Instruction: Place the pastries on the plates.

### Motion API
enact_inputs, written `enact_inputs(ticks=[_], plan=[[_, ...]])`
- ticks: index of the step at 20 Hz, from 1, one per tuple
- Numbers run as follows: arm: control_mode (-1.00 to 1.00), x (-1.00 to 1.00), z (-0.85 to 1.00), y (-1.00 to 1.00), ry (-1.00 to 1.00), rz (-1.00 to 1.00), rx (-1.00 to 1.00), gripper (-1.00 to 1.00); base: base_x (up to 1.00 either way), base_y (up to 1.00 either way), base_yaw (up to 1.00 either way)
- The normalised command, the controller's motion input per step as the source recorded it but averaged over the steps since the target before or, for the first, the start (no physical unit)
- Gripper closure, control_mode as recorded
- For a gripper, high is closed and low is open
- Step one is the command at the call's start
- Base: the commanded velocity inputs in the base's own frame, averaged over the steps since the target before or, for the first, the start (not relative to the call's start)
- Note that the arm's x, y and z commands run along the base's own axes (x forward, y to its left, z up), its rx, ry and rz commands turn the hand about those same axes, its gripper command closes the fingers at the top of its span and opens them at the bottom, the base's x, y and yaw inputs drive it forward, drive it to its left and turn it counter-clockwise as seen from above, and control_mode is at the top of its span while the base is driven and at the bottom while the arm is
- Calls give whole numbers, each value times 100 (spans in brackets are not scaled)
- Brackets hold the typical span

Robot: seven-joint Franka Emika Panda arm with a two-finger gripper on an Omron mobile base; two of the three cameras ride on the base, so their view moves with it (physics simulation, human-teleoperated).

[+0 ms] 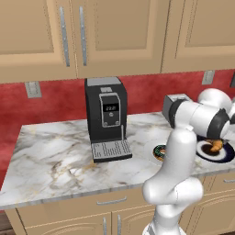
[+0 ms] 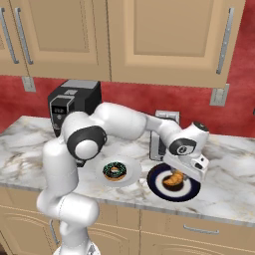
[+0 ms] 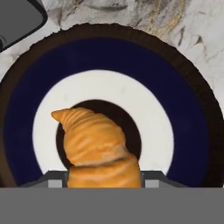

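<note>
A: Going from the left of the right base view, what is sitting where?

B: The black coffee machine is standing at the upper left of the marble counter, against the red wall. Right of it, at lower centre, the donut with dark icing and green sprinkles is lying on the white plate. Next to that, just right of centre, the navy plate is sitting with the croissant over its middle. A grey toaster-like box is standing behind the two plates.

A: And the gripper?

B: The gripper is hanging directly above the navy plate, pointing down. In the hand view the croissant is rising between the two finger tips at the bottom centre of the frame, its pointed end leaning toward the upper left over the plate's dark centre, and the jaws are clasping its lower end from both sides. Whether the pastry's tip is touching the navy plate I cannot tell.

A: Does the left base view agree?

B: Yes. The coffee machine is standing at centre, the donut is peeking out beside the white arm, and at the far right edge the croissant is showing above the navy plate.
</note>
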Motion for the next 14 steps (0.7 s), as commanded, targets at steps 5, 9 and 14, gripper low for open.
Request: enact_inputs(ticks=[5, 9, 14], plan=[[-100, 0, -17, -1, 0, 0, 2, 100, 0, 0, 0], [-100, 0, -14, 0, 0, 0, 1, 100, 0, 0, 0], [-100, 0, 0, 0, 0, 0, 0, -100, 0, 0, 0]])
